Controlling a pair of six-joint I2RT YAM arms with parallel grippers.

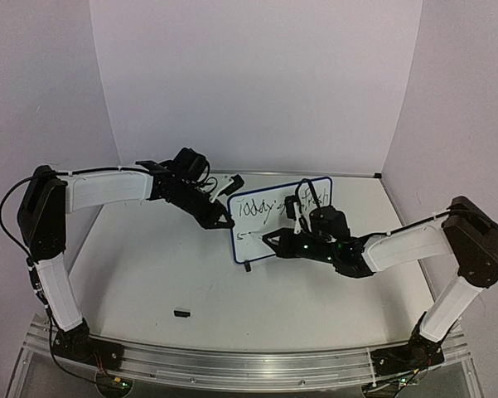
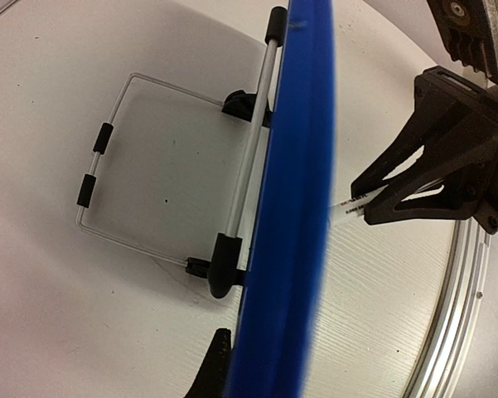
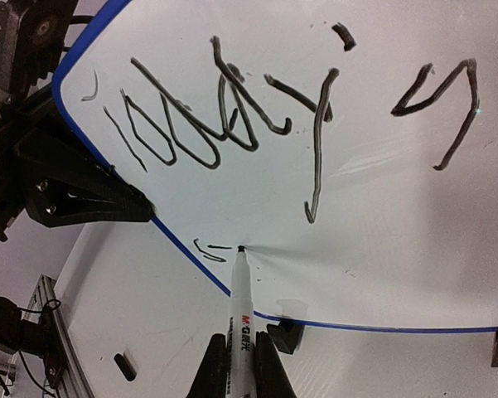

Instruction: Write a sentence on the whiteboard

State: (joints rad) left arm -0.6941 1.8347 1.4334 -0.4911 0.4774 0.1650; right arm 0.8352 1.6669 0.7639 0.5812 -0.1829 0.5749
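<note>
Marker (image 3: pixel 242 319) tight in right jaws; whiteboard (image 3: pixel 398 249), left jaws

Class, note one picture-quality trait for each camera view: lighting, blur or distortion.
Top external: even light, but soft, so the sentence barely reads. Left wrist: the whiteboard rim sits too close, blurred and bowed. Right wrist: the wide lens curves the rim; the marker tip is sharp.

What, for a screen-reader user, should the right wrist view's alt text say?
The right gripper holds a black-and-white marker, tip on the whiteboard at lower left, starting a second line of the sentence beneath a scrawled "Today". The left gripper clamps the board's left edge.
</note>
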